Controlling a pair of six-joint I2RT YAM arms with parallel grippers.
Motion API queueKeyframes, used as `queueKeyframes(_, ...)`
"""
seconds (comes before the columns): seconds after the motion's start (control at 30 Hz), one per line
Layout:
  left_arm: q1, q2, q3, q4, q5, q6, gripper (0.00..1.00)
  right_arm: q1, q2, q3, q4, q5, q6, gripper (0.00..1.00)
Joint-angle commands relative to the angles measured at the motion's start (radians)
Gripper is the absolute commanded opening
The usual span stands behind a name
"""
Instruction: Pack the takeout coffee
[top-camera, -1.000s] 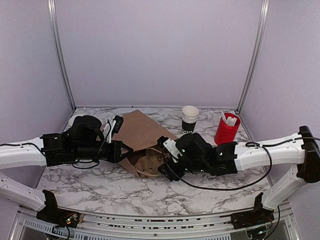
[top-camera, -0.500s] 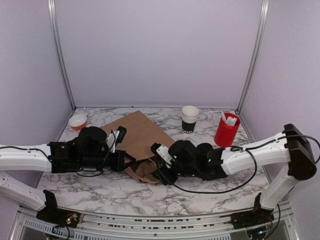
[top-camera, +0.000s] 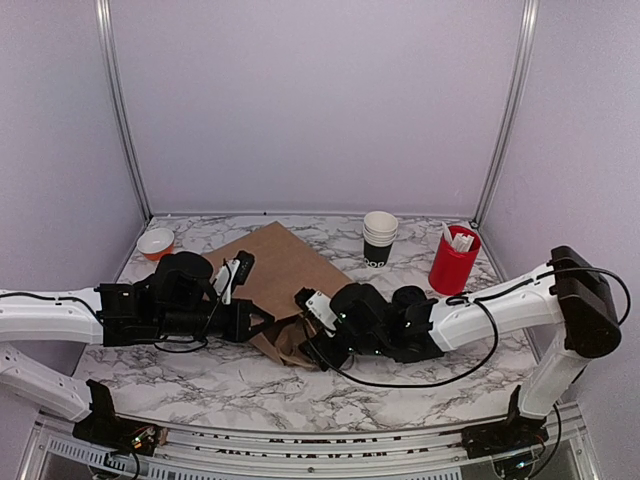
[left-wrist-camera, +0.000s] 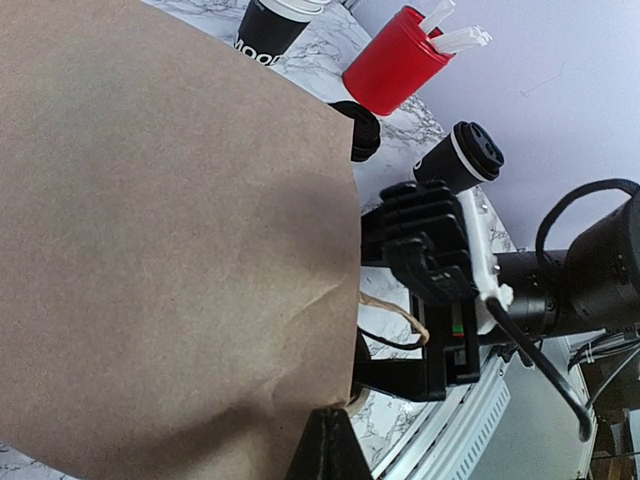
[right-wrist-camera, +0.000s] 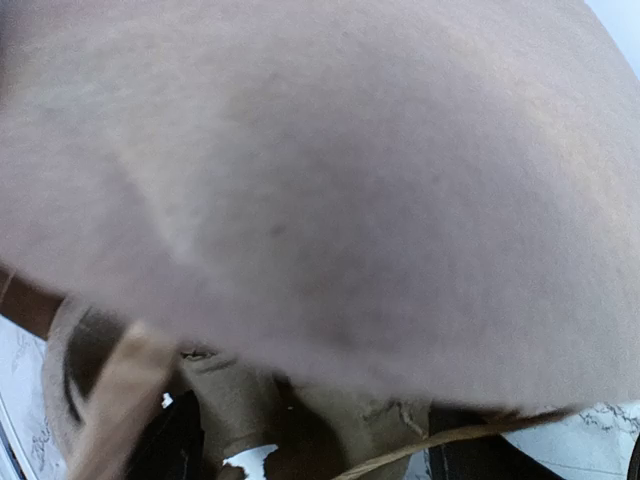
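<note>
Right end effector (top-camera: 310, 348) has pushed further left into the bag (top-camera: 285, 262) (mouth crumpled).

Soft even light; paper bag (right-wrist-camera: 320, 200) blurred close-up

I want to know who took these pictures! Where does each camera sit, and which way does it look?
Top external: high behind the bases, looking down over the marble table; shows left arm, right arm, brown paper bag, stack of cups, red tub.
Left wrist: on the left arm, looking along the bag toward the right arm; own fingertip at the bottom.
Right wrist: right against the bag; blurred brown paper fills it, own fingers unclear.
Shared: top and left wrist both show bag, cups, tub.
</note>
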Motion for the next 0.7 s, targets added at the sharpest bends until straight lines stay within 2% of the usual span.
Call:
queueKeyframes(0.0,-0.007,-0.02,0.003,0.026,0.044,0.034,0.0,-0.055,0.051,0.051,0.027,-0.06,-0.051,0.77)
queueKeyframes(0.17,-0.006,-0.035,0.003,0.017,0.079,0.059,0.0,-0.091,0.094,0.095,0.015,-0.153,-0.078,0.86)
queueKeyframes(0.27,-0.007,-0.042,0.003,0.017,0.092,0.066,0.0,-0.096,0.141,0.132,-0.018,-0.189,-0.087,0.86)
queueKeyframes(0.37,-0.005,-0.049,0.003,0.017,0.09,0.066,0.0,-0.097,0.171,0.145,-0.039,-0.227,-0.085,0.79)
queueKeyframes(0.53,-0.006,-0.056,0.003,0.024,0.063,0.038,0.0,-0.095,0.152,0.125,-0.043,-0.222,-0.046,0.56)
queueKeyframes(0.67,-0.007,-0.064,0.015,0.006,-0.006,-0.006,0.0,-0.089,0.079,0.097,-0.031,-0.192,-0.013,0.52)
